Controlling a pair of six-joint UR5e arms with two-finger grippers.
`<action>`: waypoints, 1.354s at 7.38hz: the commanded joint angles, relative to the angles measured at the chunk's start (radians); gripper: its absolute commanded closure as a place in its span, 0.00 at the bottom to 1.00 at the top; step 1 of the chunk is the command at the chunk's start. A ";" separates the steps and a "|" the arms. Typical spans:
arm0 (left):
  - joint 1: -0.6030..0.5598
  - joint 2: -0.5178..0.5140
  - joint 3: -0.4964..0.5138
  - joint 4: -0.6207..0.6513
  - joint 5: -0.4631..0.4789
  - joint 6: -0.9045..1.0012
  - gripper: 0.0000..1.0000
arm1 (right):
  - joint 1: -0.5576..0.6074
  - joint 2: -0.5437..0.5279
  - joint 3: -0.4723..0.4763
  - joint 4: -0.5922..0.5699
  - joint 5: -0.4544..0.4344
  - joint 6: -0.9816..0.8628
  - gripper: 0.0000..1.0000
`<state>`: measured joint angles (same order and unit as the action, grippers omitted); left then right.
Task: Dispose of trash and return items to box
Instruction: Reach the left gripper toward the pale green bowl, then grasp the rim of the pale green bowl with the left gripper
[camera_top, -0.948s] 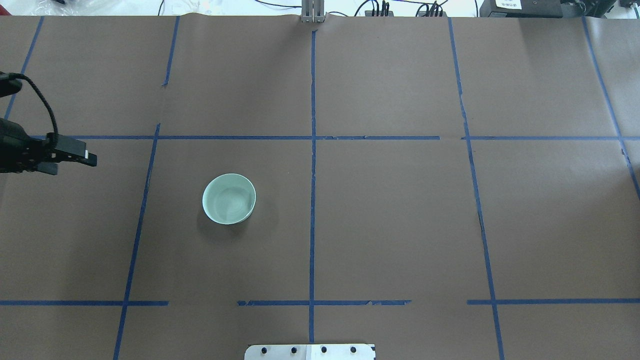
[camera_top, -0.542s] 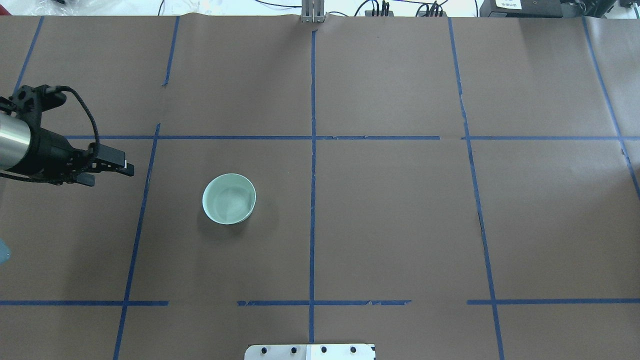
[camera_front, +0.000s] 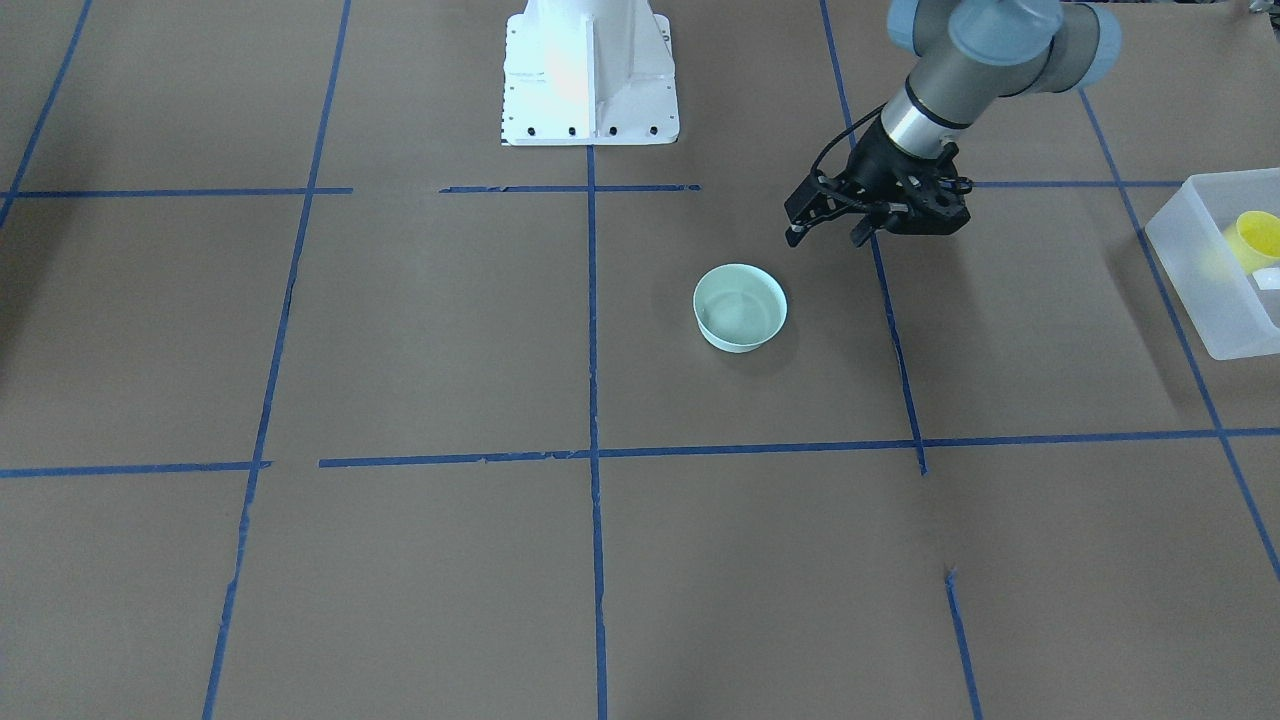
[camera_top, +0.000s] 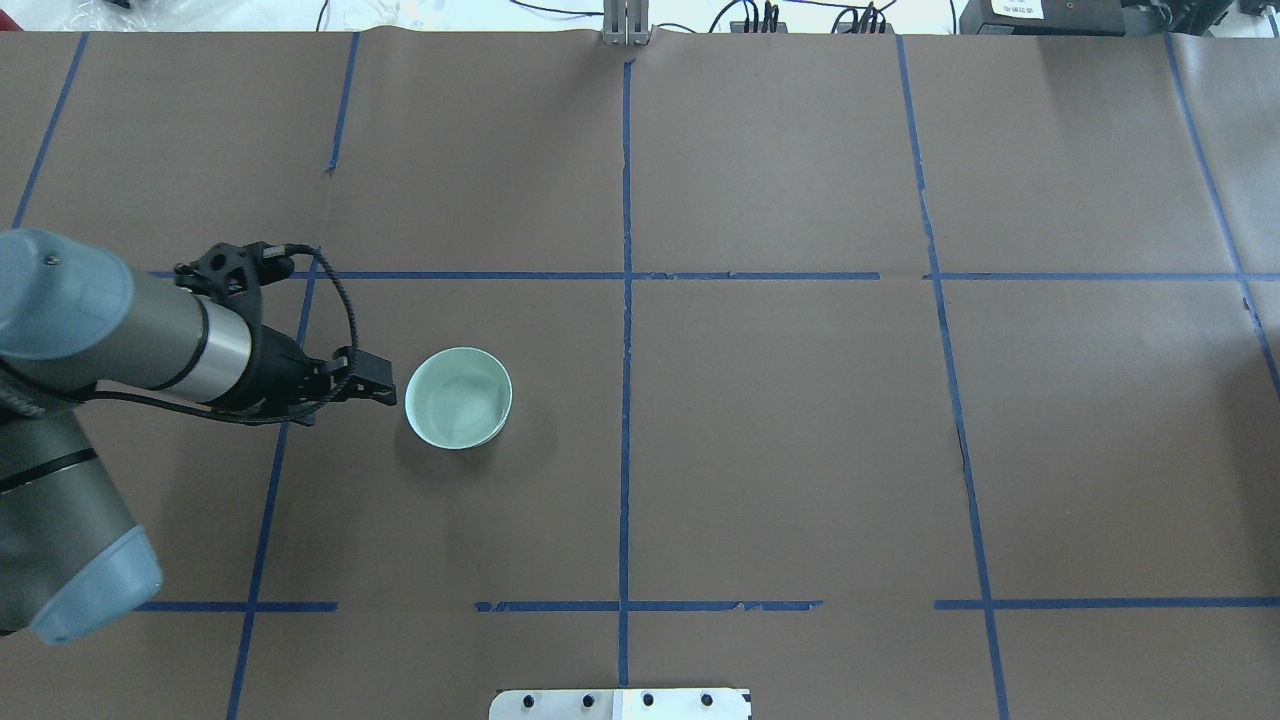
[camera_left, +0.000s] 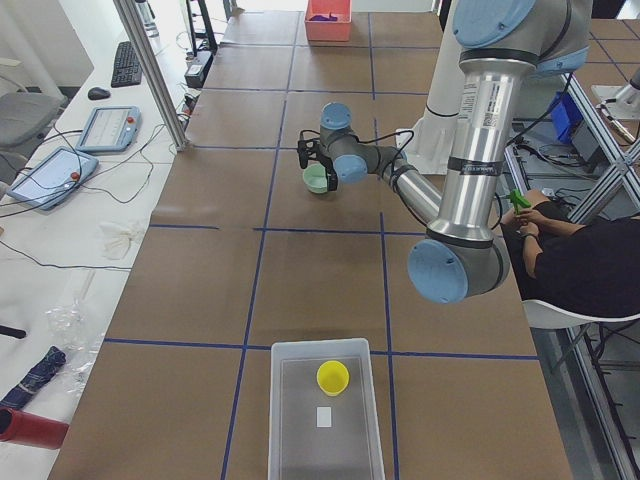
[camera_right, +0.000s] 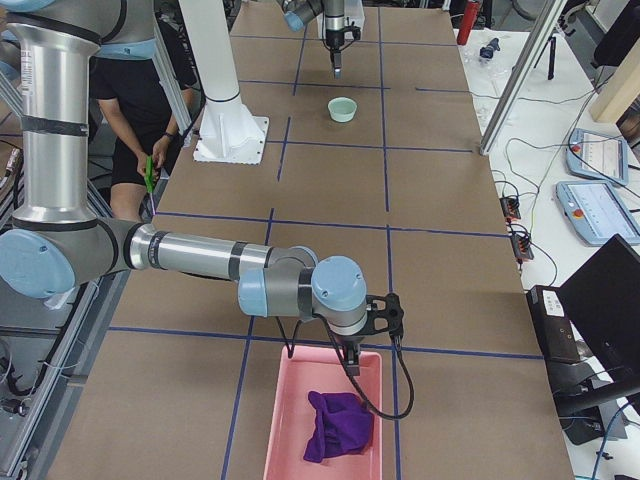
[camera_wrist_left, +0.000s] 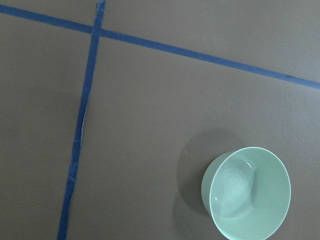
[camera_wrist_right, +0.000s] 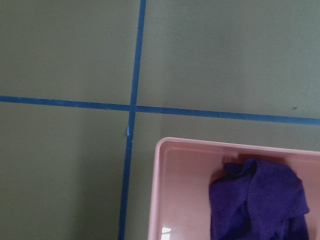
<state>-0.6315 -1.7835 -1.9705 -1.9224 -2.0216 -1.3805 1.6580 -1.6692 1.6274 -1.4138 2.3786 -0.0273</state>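
Observation:
A mint-green bowl (camera_top: 458, 397) stands upright on the brown table; it also shows in the front view (camera_front: 740, 307) and the left wrist view (camera_wrist_left: 246, 192). My left gripper (camera_top: 350, 408) (camera_front: 825, 238) is open and empty, just left of the bowl and apart from it. The yellow cup (camera_front: 1258, 238) (camera_left: 333, 377) lies inside the translucent box (camera_front: 1190, 270) (camera_left: 290, 420) at the table's left end. My right gripper (camera_right: 345, 362) hangs over a pink bin; I cannot tell whether it is open or shut.
The pink bin (camera_right: 285, 430) (camera_wrist_right: 159, 190) at the table's right end holds a purple cloth (camera_right: 338, 425) (camera_wrist_right: 255, 200). A white label (camera_left: 323, 417) lies in the box. Blue tape lines (camera_top: 626, 330) grid the table. The robot's white base (camera_front: 590, 70) stands at the near edge.
My left arm has swung right from the table's left edge to a spot just beside the bowl. The bowl has not moved.

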 joint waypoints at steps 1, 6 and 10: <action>0.030 -0.079 0.053 0.083 0.055 -0.011 0.00 | -0.076 0.002 0.061 0.000 0.002 0.059 0.00; 0.101 -0.117 0.157 0.079 0.118 -0.054 0.03 | -0.134 0.011 0.113 0.006 -0.002 0.212 0.00; 0.102 -0.119 0.186 0.079 0.118 -0.054 0.43 | -0.138 0.009 0.126 0.006 -0.004 0.228 0.00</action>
<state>-0.5304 -1.9013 -1.7958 -1.8438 -1.9038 -1.4342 1.5208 -1.6587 1.7512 -1.4082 2.3745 0.1990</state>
